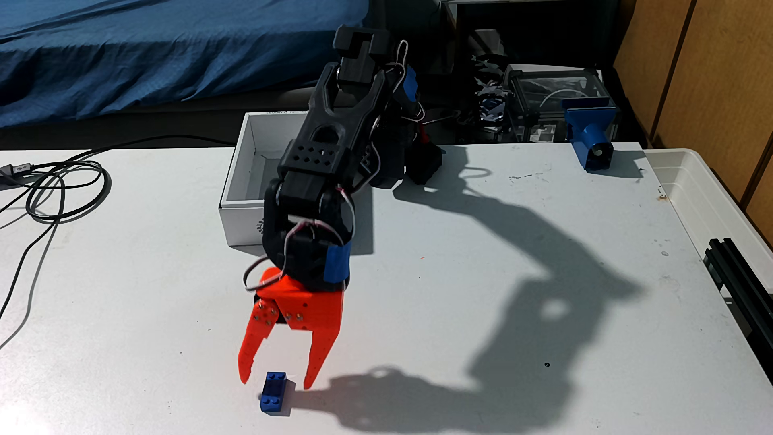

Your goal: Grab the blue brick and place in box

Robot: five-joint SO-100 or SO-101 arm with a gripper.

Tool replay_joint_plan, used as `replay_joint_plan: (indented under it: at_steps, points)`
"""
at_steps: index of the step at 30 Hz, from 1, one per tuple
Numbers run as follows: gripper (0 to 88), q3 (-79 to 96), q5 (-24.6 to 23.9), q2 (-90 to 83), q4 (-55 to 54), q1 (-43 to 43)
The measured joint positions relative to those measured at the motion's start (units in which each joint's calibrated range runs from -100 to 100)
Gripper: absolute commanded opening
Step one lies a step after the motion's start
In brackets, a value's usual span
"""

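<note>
Fixed view: orange gripper [276,382] part open over the blue brick [274,393], near the table's [460,267] front edge. White box [244,184] sits at the far edge.

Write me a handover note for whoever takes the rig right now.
Gripper: open, orange fingers straddling the brick's far end, nothing held.
Brick: on the table near the front edge, under the fingertips; contact can't be judged.
Box: open, behind the arm; its inside is partly hidden by the arm.
Done: approach over the brick.
Left: close on it, lift, carry back, drop in box.
</note>
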Motion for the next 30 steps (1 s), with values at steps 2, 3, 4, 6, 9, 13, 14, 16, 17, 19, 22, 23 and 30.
replay_joint_plan:
  at_steps: [2, 3, 4, 6, 9, 13, 14, 16, 17, 19, 22, 23, 30]
  points:
    - [25.9, 0.0, 0.0, 1.1, -1.2, 0.0]
    - [25.8, -0.3, 0.0, 1.6, -1.7, 0.0]
    - [25.6, -0.5, 0.0, 1.8, -1.9, 0.0]
    - [25.4, -1.1, 0.0, 2.3, -2.3, 0.3]
    - [25.2, -2.1, 0.0, 2.7, -2.5, 0.4]
    - [23.0, -2.1, 0.0, 2.7, -2.5, 0.4]
    - [20.4, -2.1, 0.0, 2.7, -2.5, 0.4]
    - [14.2, -2.1, 0.0, 2.7, -2.5, 0.4]
    - [11.6, -2.1, 0.0, 2.7, -2.5, 0.4]
    - [7.5, -2.1, 0.0, 2.7, -2.5, 0.4]
    - [1.4, -2.1, 0.0, 2.7, -2.5, 0.4]
    - [0.5, -2.1, 0.0, 2.7, -2.5, 0.4]
    - [0.7, -2.2, 0.1, 2.7, -0.9, 0.6]
